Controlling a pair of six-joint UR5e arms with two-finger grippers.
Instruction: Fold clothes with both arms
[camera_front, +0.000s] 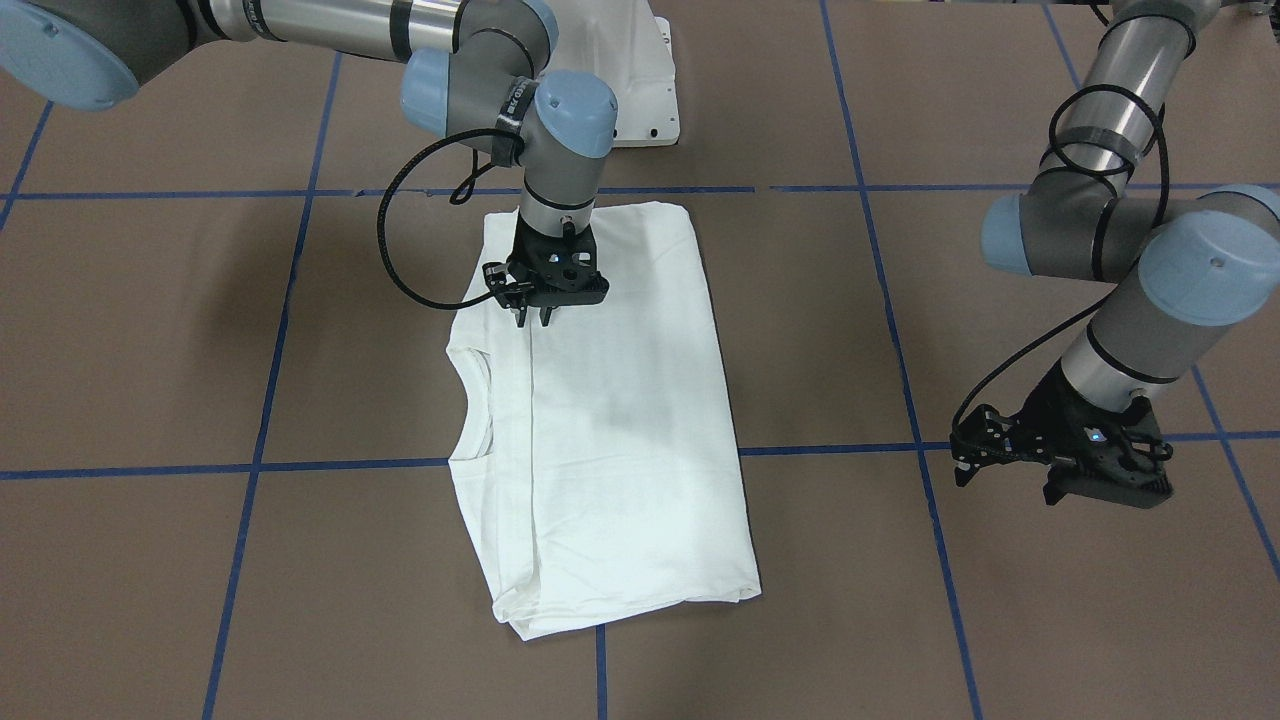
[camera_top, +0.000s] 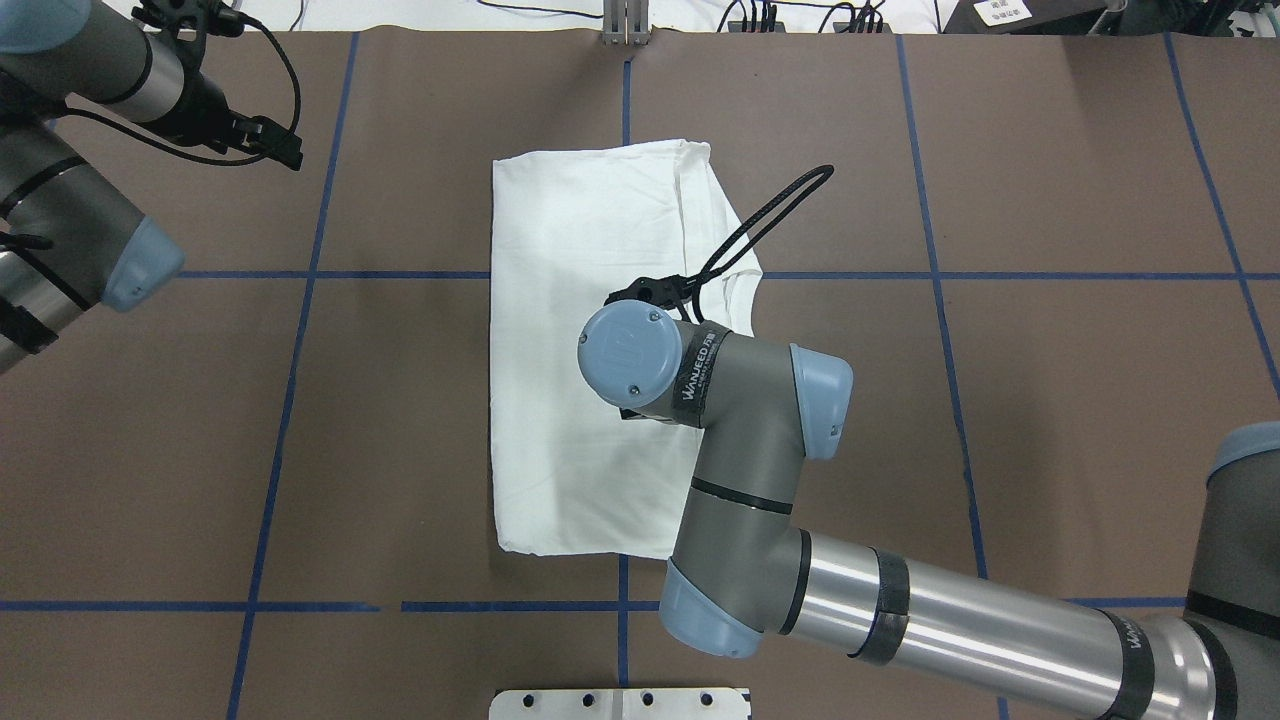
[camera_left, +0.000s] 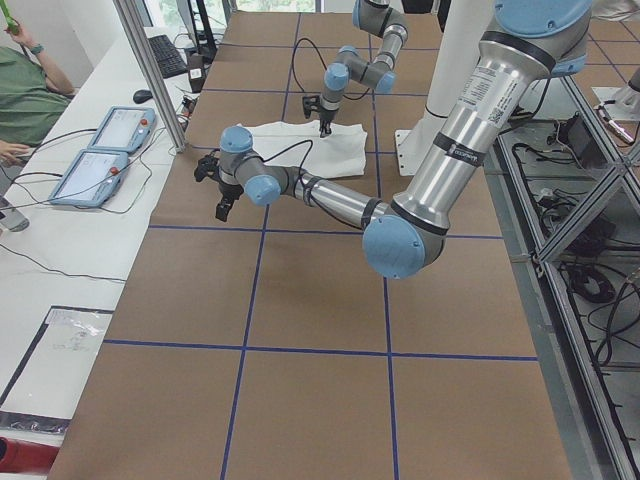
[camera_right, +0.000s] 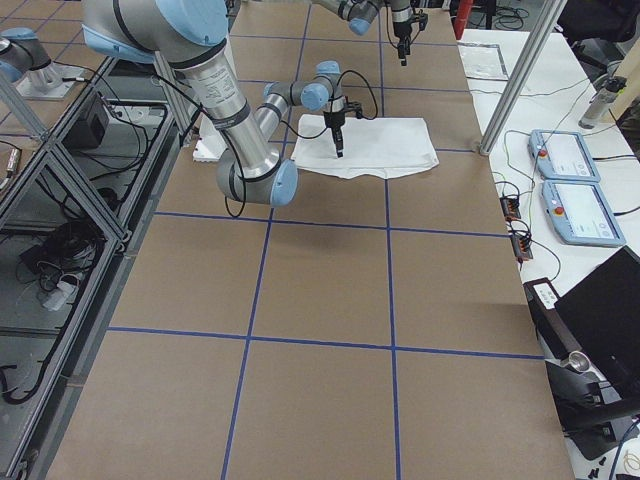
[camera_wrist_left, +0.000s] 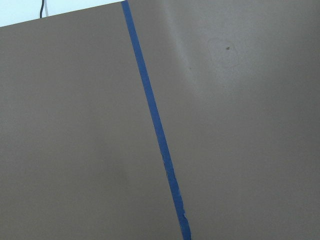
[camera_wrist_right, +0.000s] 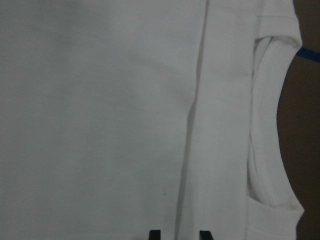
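The white T-shirt (camera_front: 620, 450) lies folded into a long rectangle at the table's middle, also in the overhead view (camera_top: 570, 250). Its ribbed neck (camera_front: 470, 410) is at one long side, also in the right wrist view (camera_wrist_right: 265, 150). No print shows. My right gripper (camera_front: 532, 320) points straight down just above the shirt near the neck side. Its fingertips (camera_wrist_right: 155, 234) stand a narrow gap apart, with nothing between them. My left gripper (camera_front: 1000, 470) is open and empty, off to the side above bare table, and also shows in the overhead view (camera_top: 285, 145).
The white metal pedestal (camera_front: 650, 90) stands at the robot's edge just behind the shirt. Blue tape lines (camera_wrist_left: 155, 130) grid the brown table. Two teach pendants (camera_left: 105, 150) and a seated person (camera_left: 20, 90) are beyond the far edge.
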